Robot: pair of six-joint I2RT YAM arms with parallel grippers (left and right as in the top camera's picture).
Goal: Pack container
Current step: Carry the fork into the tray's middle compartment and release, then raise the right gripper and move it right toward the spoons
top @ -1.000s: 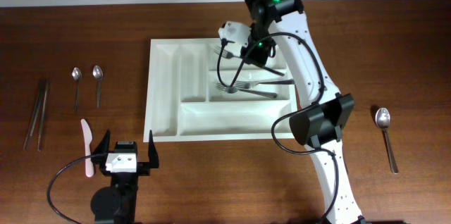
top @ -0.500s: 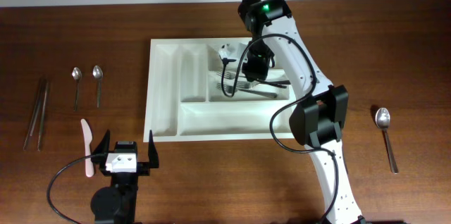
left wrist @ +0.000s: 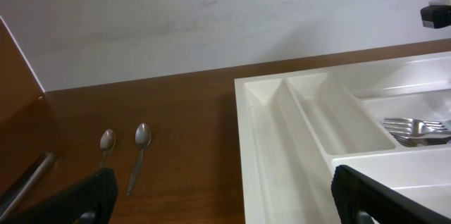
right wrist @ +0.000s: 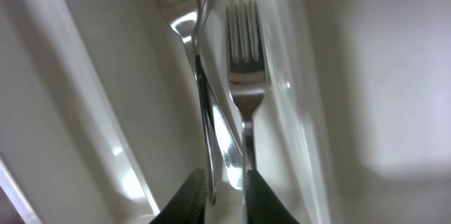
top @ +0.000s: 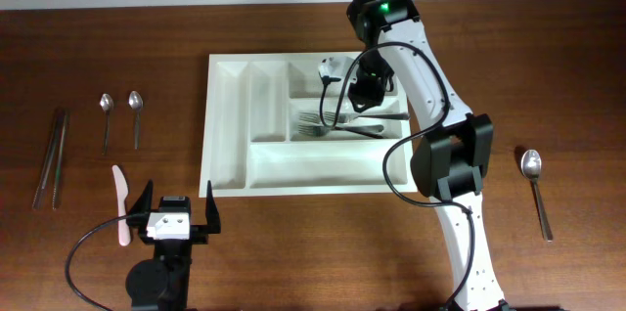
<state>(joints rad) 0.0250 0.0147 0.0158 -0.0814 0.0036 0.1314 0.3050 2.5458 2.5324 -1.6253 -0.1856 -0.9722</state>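
Right jaws: on the right gripper [right wrist: 224, 197], fingertips narrowly apart with two fork handles running down between them. Pinching or only straddling, cannot tell.
Forks [right wrist: 245, 76]: polished steel, slim necks, four tines each, bright mirror glare. Lying lengthwise and partly overlapped in the middle long compartment, tines toward the narrow slots.
Container [top: 227, 125]: glossy white moulded plastic, rounded walls and low dividers, sitting mid-table under the right arm. Both narrow slots and the near long compartment bare.
Step in hand: judged as fork placement, at or near the point of release.
Next move: calls for spreading the jaws fully if anything is gripped, then a straight lift clear of the divider wall so the handles are not dragged. After that, probably a reach for the spoon [top: 533, 166] lying well apart on the right.
Handling: likely slippery steel on slick plastic, so the forks may slide if nudged.
Left jaws: spread wide and empty on the left gripper [left wrist: 229, 192], parked near the container's near-left corner.
Further left: two small spoons [top: 135, 106] side by side in shiny metal, thin dark chopsticks [top: 51, 155], and a pale, flat, plastic-looking knife [top: 119, 203] just beside the left gripper.
Table [top: 98, 37]: dark brown wood grain with a dull sheen.
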